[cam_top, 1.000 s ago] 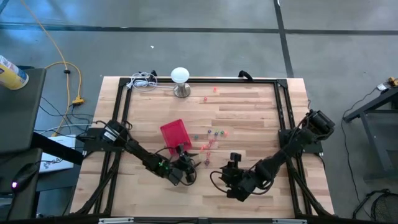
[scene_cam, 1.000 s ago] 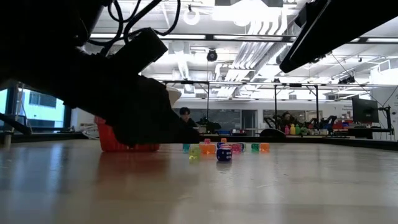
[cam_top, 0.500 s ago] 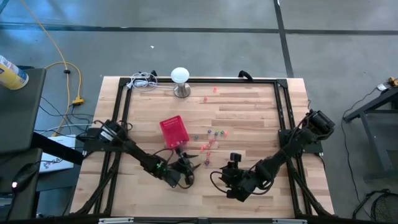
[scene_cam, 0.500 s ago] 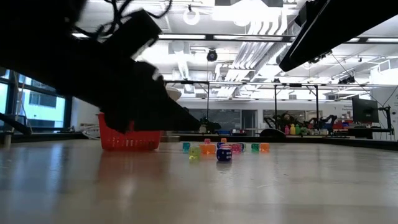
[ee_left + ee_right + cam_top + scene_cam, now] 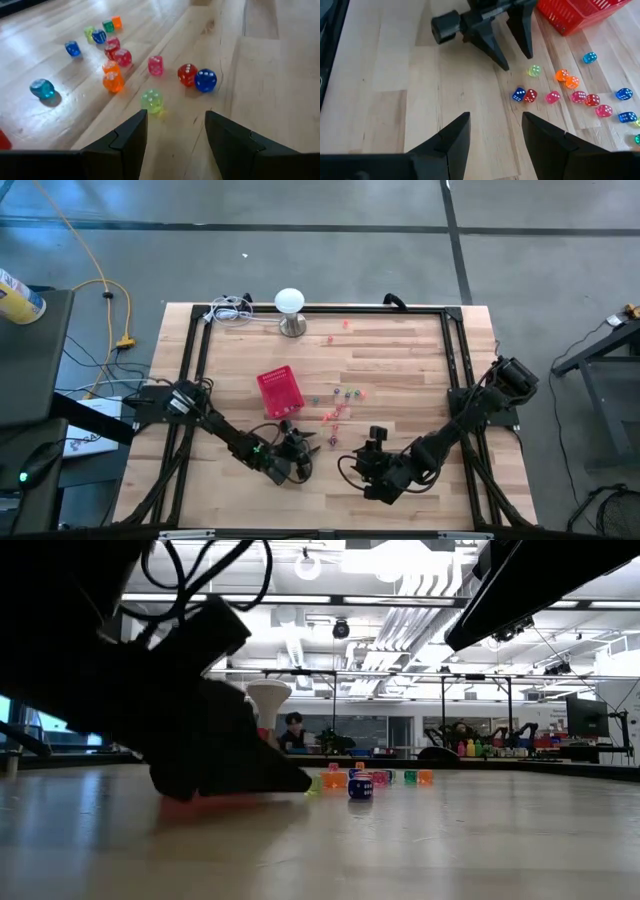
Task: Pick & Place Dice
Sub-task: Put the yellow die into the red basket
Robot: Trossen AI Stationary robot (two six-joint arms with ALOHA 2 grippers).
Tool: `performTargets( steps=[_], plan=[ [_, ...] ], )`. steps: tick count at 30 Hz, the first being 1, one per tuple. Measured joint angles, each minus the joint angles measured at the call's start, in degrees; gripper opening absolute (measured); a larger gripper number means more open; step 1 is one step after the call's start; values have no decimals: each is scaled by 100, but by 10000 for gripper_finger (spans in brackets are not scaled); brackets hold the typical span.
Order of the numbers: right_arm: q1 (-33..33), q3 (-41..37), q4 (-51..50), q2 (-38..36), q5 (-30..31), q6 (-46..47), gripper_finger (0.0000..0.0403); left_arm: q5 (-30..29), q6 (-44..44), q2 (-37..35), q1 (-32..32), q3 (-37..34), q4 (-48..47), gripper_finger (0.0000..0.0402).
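Note:
The dice (image 5: 335,408) are tiny cubes in red, orange, pink, blue and green, scattered on the wood right of the red mesh basket (image 5: 279,392). My left gripper (image 5: 308,443) sits low over the table, just near of the cluster, and is open. In the left wrist view the pale green die (image 5: 151,100) lies just ahead of the gap of my left gripper (image 5: 176,120), with the red die (image 5: 187,74) and the blue die (image 5: 205,80) beyond it. My right gripper (image 5: 496,119) is open and holds nothing, right of the left one (image 5: 377,440).
A white mushroom-shaped stand (image 5: 289,310) and a coil of cable (image 5: 230,310) sit at the far edge, with two stray dice (image 5: 338,330) near them. A black frame (image 5: 455,360) runs round the table. Bare wood lies along the near edge (image 5: 330,510).
My left gripper has come down to just above the table top and shifted slightly toward the near edge, staying open. In the low view it now hides the red basket. The dice and my right arm have kept still.

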Motion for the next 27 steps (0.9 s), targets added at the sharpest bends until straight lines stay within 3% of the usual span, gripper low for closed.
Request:
performTargets(
  steps=[22, 27],
  plan=[
    [0, 0, 220, 1, -1, -346, 169, 208, -6, 281, 574, 14, 377, 190],
    [0, 0, 220, 2, -44, -346, 169, 299, -6, 281, 588, 13, 364, 166]
  ],
)
